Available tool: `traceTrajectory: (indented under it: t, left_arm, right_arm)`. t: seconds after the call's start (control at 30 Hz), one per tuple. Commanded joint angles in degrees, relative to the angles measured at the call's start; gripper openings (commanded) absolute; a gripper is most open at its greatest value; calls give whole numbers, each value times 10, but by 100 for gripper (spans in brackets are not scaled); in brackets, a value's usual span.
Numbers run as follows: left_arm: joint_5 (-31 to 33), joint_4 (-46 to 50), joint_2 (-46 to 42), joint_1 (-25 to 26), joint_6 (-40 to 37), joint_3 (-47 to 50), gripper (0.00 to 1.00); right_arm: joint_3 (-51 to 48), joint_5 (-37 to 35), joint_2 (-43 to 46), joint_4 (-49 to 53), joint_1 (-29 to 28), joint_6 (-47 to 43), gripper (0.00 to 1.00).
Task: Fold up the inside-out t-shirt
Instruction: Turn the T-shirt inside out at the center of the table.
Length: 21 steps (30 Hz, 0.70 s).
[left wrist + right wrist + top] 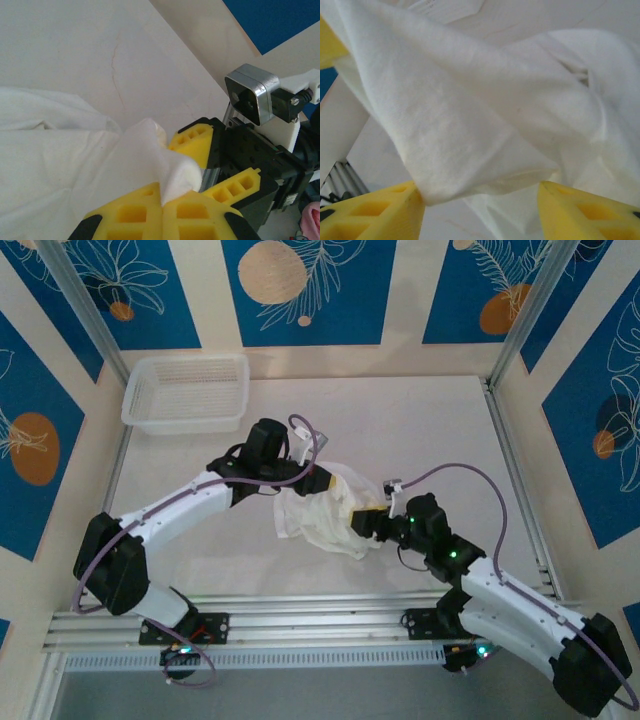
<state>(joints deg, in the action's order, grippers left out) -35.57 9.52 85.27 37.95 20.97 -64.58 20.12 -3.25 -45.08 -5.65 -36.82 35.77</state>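
Observation:
The inside-out t-shirt point(322, 510) is a crumpled white heap in the middle of the table, partly lifted between the two arms. My left gripper point(318, 478) is over its far edge, shut on a pinched corner of white cloth point(172, 170) that sticks up between the yellow fingers point(125, 215). My right gripper point(362, 520) meets the shirt from the right. In the right wrist view its yellow fingers point(375, 215) stand apart, and a fold of the t-shirt point(470, 115) hangs down between them. The two grippers are close together.
A white mesh basket point(187, 392) stands at the back left of the table. Aluminium rails run along the right edge point(515, 480) and the near edge point(300, 615). The right arm's wrist camera point(250, 95) is close to the left gripper.

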Motion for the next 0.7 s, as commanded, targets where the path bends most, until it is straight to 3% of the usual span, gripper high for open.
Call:
traceTrajectory:
  t: [0.0,0.07,0.1,0.17,0.23,0.3,0.37,0.53,0.6,0.67]
  left_arm:
    - [-7,6,9,-12,10,-15,0]
    - [-8,2,13,-13,12,-12,0]
    - [-3,2,14,-13,12,-13,0]
    - [31,22,23,-15,5,-14,0]
    - [97,53,36,-22,-14,-14,0]
    - [149,60,50,-37,-25,-2,8]
    - [136,38,59,-63,-18,15,13]
    - [72,-5,26,-81,-23,40,54]
    - [67,-11,-7,-81,-37,56,60]
    - [66,-35,-53,-80,-43,90,61]
  right_arm:
    - [11,28,-27,-96,-6,-34,62]
    - [15,54,-35,-104,-6,-30,57]
    - [20,54,-34,-97,-6,-21,47]
    - [33,64,-26,-80,-2,2,19]
    - [43,80,-13,-67,3,27,1]
    - [59,103,-1,-39,14,55,0]
    - [70,136,8,-28,30,80,0]
    - [94,168,5,-5,68,130,0]
    - [105,179,-7,1,75,133,0]
    - [118,189,-23,9,79,130,0]
